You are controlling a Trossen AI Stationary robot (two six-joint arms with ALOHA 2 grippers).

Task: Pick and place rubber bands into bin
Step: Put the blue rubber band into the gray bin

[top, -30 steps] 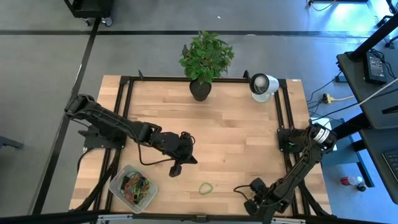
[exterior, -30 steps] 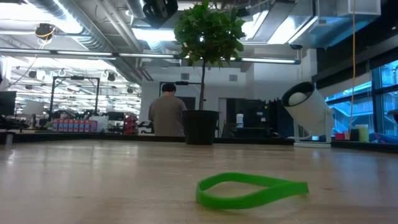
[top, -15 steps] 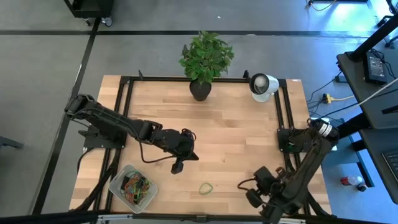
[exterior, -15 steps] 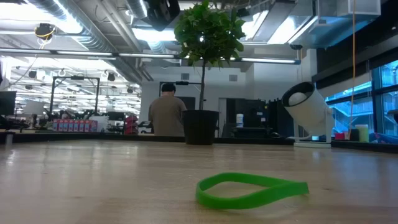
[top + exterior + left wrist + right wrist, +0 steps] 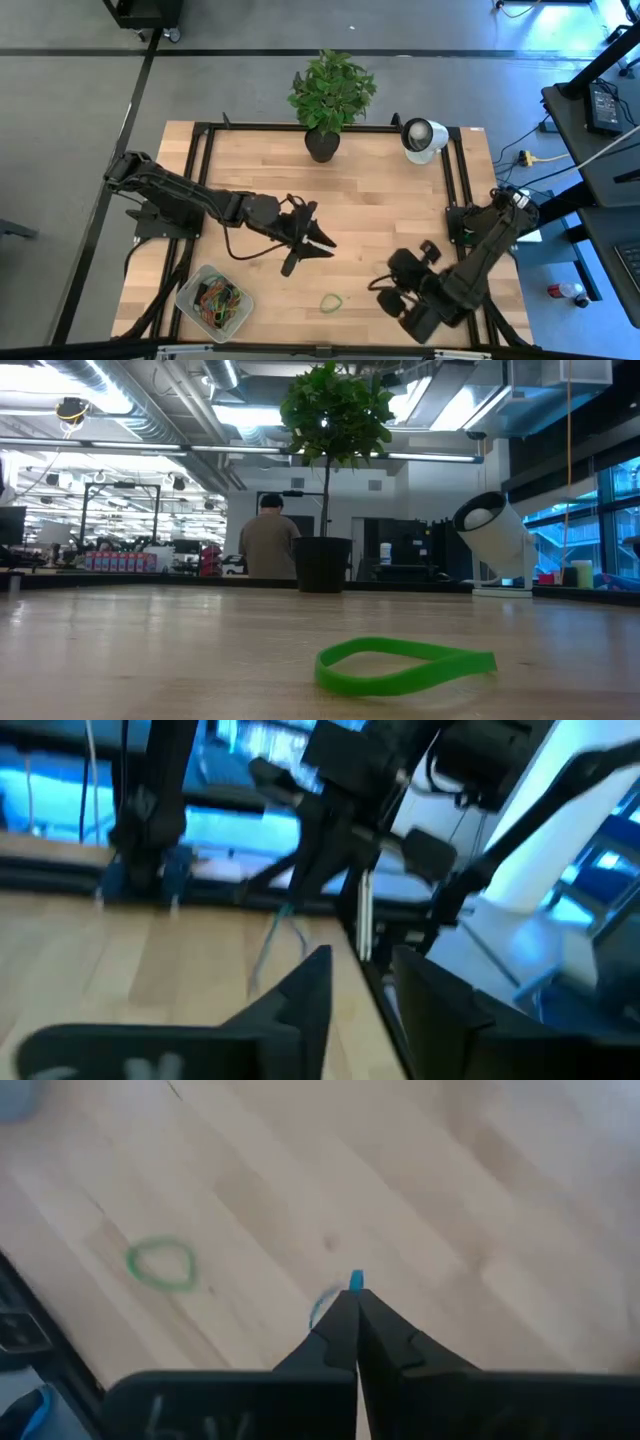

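One green rubber band (image 5: 331,300) left on the table, right of the bin (image 5: 213,297). My left gripper (image 5: 312,245) is parted, empty; right gripper (image 5: 385,296) pinched shut, empty. Next: drop onto the band.

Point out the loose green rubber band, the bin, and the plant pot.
green rubber band (image 5: 331,300): high view, on the loop's rim.
bin (image 5: 187,291): high view, on its translucent left wall.
plant pot (image 5: 322,147): high view, on the dark pot below the leaves.

bare table (image 5: 380,225) around green rubber band (image 5: 331,300), bin (image 5: 186,296) well apart
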